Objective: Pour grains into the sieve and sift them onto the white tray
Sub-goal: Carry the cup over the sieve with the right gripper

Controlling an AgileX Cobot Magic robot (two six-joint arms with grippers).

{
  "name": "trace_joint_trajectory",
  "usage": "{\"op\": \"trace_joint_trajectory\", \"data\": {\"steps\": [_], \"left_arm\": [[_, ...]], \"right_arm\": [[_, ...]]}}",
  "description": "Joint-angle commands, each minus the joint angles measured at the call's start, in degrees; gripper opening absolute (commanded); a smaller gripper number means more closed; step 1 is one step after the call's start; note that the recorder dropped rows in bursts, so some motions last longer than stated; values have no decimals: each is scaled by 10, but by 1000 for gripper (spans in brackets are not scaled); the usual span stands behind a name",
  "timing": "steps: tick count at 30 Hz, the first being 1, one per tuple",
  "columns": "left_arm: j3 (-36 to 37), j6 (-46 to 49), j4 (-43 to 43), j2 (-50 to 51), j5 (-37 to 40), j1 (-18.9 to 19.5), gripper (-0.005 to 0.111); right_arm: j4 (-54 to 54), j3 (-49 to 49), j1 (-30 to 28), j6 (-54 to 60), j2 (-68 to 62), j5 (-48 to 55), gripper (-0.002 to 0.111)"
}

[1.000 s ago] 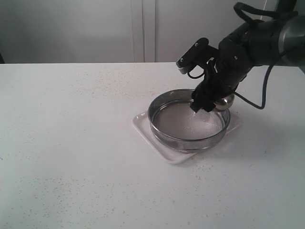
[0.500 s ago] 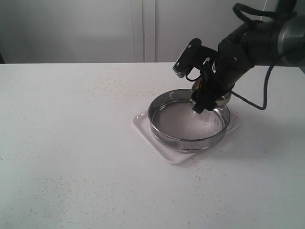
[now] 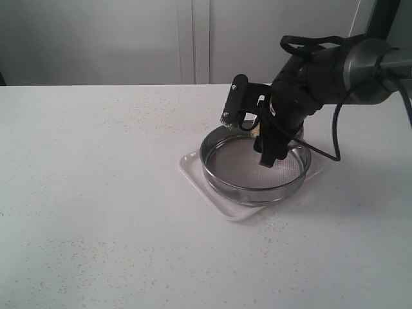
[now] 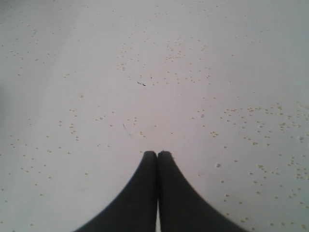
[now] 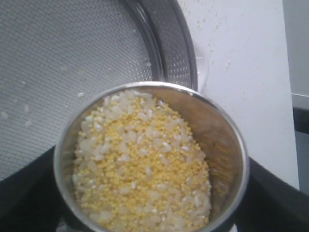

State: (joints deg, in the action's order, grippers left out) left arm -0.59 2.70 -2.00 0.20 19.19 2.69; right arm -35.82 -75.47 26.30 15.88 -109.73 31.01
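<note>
My right gripper [image 3: 266,145] is shut on a small steel cup [image 5: 231,141], with its black fingers [image 5: 276,194] on either side of the cup wall. The cup is tipped over the far side of the sieve [image 3: 213,169]. The grains [image 5: 145,162], yellow granules mixed with paler ones, fill the cup up to its lower lip. A few pale grains lie on the sieve's mesh [image 5: 63,63]. The sieve sits on the white tray [image 3: 194,169]. My left gripper [image 4: 157,154] is shut and empty above bare table; it does not show in the exterior view.
Stray yellow specks [image 4: 251,110] are scattered over the white table [image 3: 96,193]. The right arm's black cable [image 3: 335,138] loops out to the right of the sieve. A pale wall [image 3: 129,38] stands behind the table's far edge.
The right arm has swung left and turned, carrying the cup from the sieve's right rim to further over the mesh and tipping it more. The left gripper stays shut.
</note>
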Motion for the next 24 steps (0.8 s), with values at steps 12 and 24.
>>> {"op": "trace_joint_trajectory", "data": {"steps": [12, 24], "left_arm": [[6, 1, -1, -2, 8, 0, 0], [6, 1, -1, -2, 8, 0, 0]], "right_arm": [[-93, -7, -1, 29, 0, 8, 0], [-104, -7, -1, 84, 0, -18, 0]]}}
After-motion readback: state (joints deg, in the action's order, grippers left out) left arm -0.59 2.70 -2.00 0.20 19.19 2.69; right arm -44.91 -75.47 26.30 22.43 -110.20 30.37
